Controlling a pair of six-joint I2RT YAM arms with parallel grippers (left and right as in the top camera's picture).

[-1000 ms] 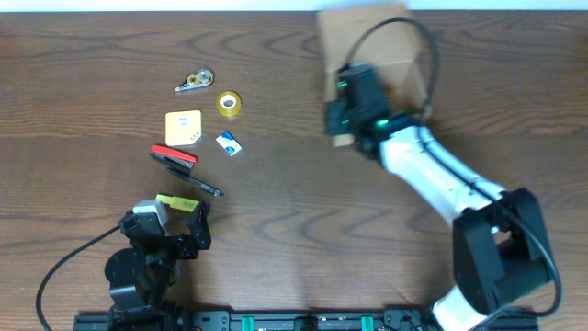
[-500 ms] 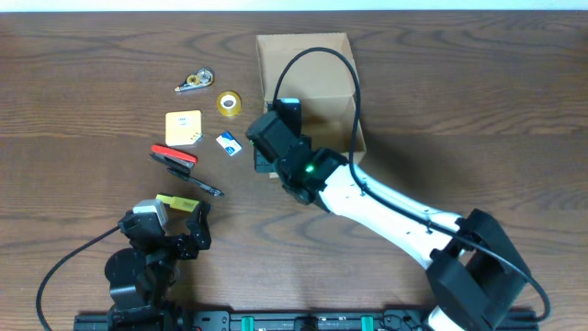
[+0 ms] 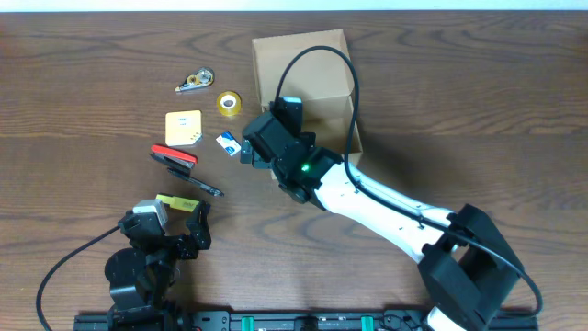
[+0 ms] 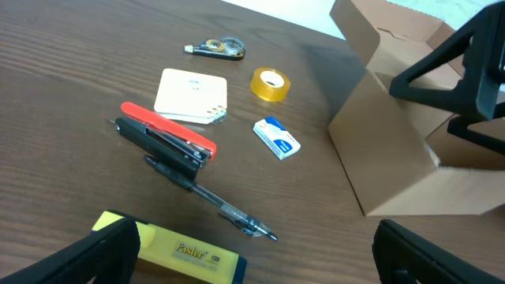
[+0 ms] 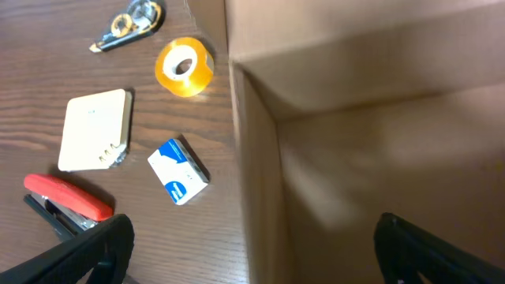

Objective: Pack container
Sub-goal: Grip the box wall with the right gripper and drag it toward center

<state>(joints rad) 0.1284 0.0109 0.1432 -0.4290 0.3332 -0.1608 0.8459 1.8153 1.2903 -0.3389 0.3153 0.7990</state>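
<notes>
- Left gripper (image 4: 256, 254), bottom left of the overhead frame: fingers spread wide, nothing between them. It sits low by its base, well apart from the container.
- Yellow highlighter (image 4: 185, 252) lies just ahead of that gripper, next to its left finger in the left wrist view.
- Beyond it is a black pen (image 4: 209, 201), with a red-and-black stapler (image 4: 166, 138) touching or nearly touching its far end.
- Further up are a cream sticky-note pad (image 4: 192, 95) and a small blue-and-white box (image 4: 276, 136), apart from each other. Whether the small box is an eraser or staples, I cannot tell.
- Right gripper (image 5: 254, 246), centre of the overhead frame: jaws wide, holding nothing. It hovers over the container's left wall, with the blue-and-white box just to its left.
- Yellow tape roll (image 4: 270, 84) and correction-tape dispenser (image 4: 215, 49) are furthest out, upper left of the frame.
- Container (image 3: 303, 55): tan cardboard box at top centre on the brown table (image 3: 92, 74), just right of the stationery. The flap looks raised. The part of the inside visible to the right wrist camera looks bare.
- Judgement: the box is still being positioned, packing has not begun, and all seven items are still on the table.
- Next move, as I read it: adjust the cardboard box further. The blue-and-white box is closest to the right gripper. To pick it up later, the gripper must shift left clear of the cardboard wall, drop low and close across the item's short sides, since it lies flat.
</notes>
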